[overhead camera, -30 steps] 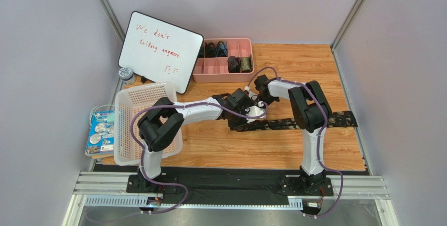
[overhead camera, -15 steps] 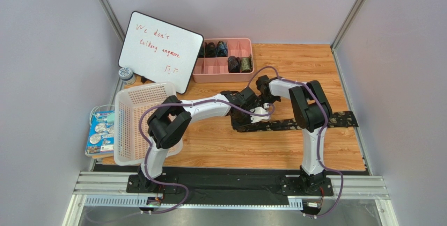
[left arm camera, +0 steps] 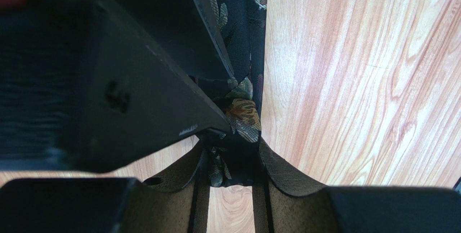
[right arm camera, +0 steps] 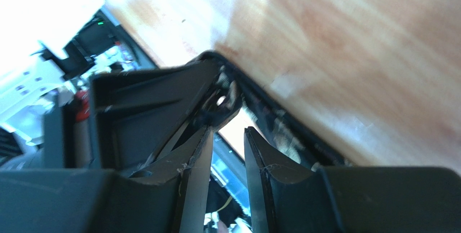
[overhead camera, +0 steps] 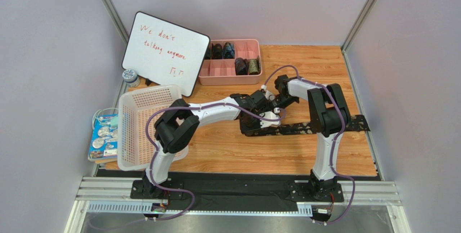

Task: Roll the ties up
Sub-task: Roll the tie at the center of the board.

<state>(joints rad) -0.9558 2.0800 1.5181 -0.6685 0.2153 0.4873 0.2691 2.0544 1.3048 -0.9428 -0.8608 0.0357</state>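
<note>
A dark patterned tie [overhead camera: 314, 126] lies stretched across the wooden table, running right from the two grippers. My left gripper [overhead camera: 263, 115] holds the tie's left end. In the left wrist view that gripper [left arm camera: 231, 146] is shut on the folded end of the tie [left arm camera: 243, 119]. My right gripper [overhead camera: 274, 105] sits just behind it. In the right wrist view its jaws [right arm camera: 228, 131] stand open with nothing between them, and the tie's bunched end [right arm camera: 219, 106] lies just past the fingertips. Several rolled ties [overhead camera: 241, 66] sit in the pink tray [overhead camera: 201, 73].
A whiteboard [overhead camera: 165, 52] leans at the back left, next to the pink tray. A white mesh basket [overhead camera: 127, 130] stands at the left under the left arm's elbow. A blue packet [overhead camera: 104, 136] and a small tin [overhead camera: 130, 75] lie beyond it.
The right gripper has opened and drawn back a little from the tie's end. The left arm has shifted slightly right, still gripping the tie.
</note>
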